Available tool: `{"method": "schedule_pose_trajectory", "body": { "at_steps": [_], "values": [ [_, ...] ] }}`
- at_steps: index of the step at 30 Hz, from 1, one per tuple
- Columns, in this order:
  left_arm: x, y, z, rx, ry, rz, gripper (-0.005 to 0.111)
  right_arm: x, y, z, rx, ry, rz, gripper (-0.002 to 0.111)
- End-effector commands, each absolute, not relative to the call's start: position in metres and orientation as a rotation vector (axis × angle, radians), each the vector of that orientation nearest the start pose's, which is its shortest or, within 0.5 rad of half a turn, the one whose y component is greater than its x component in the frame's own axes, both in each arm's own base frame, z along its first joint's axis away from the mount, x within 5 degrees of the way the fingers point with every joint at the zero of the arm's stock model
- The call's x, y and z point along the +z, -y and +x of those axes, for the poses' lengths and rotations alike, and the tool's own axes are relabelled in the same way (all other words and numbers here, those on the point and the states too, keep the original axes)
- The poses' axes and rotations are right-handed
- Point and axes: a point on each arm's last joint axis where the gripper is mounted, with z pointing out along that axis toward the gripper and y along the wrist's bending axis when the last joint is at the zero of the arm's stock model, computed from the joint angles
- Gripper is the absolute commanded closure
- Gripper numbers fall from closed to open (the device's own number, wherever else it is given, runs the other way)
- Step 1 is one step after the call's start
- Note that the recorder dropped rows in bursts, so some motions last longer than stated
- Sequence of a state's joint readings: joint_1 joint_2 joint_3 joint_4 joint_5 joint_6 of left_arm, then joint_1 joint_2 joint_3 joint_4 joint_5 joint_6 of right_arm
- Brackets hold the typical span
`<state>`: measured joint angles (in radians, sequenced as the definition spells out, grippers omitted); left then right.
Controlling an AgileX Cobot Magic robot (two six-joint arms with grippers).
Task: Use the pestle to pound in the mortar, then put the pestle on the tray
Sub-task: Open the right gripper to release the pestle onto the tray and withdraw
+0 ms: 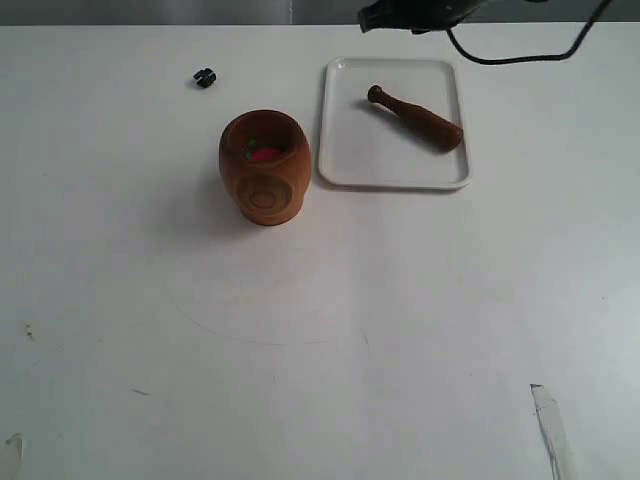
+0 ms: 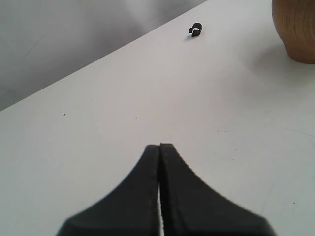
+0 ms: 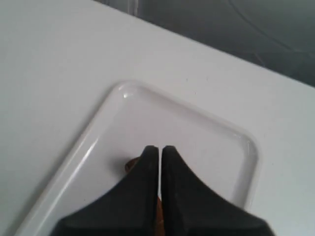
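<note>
The orange-brown mortar (image 1: 264, 165) stands upright on the white table with red and green bits inside; the left wrist view catches only its side (image 2: 298, 29). The dark brown pestle (image 1: 415, 117) lies free on the white tray (image 1: 390, 165), knob end towards the far left corner. My right gripper (image 1: 400, 15) hovers above the tray's far edge, shut and holding nothing. In the right wrist view its tips (image 3: 160, 147) hang over the tray (image 3: 197, 128), hiding most of the pestle (image 3: 130, 165). My left gripper (image 2: 160, 145) is shut and empty over bare table, away from the mortar.
A small black clip (image 1: 204, 77) lies on the table to the far left of the mortar, also seen in the left wrist view (image 2: 195, 30). A black cable (image 1: 520, 55) loops over the table's far right. A strip of tape (image 1: 548, 420) sits at the near right.
</note>
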<state>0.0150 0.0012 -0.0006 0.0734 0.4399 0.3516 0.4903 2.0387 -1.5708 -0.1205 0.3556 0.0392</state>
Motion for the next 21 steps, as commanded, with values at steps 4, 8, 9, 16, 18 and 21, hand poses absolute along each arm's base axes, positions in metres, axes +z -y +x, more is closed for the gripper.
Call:
{"method": "schedule_pose_trajectory", "body": {
  "at_steps": [4, 8, 9, 16, 18, 21],
  "values": [
    [0.174, -0.003, 0.051, 0.302, -1.897, 0.361, 0.107, 0.254, -0.197, 0.369, 0.260, -1.891, -0.589, 0.108],
    [0.174, -0.003, 0.051, 0.302, -1.897, 0.361, 0.107, 0.262, -0.182, 0.335, 0.300, -1.717, -0.573, 0.108],
    [0.174, -0.003, 0.051, 0.302, -1.897, 0.361, 0.107, 0.266, -0.179, 0.327, 0.311, -1.672, -0.566, 0.108],
    [0.174, -0.003, 0.051, 0.302, -1.897, 0.361, 0.107, 0.269, -0.155, 0.270, 0.354, -1.491, -0.582, 0.108],
    [0.174, -0.003, 0.051, 0.302, -1.897, 0.361, 0.107, 0.271, -0.147, 0.253, 0.370, -1.441, -0.570, 0.108],
    [0.174, -0.003, 0.051, 0.302, -1.897, 0.361, 0.107, 0.271, -0.134, 0.225, 0.425, -1.383, -0.530, 0.108]
  ]
}}
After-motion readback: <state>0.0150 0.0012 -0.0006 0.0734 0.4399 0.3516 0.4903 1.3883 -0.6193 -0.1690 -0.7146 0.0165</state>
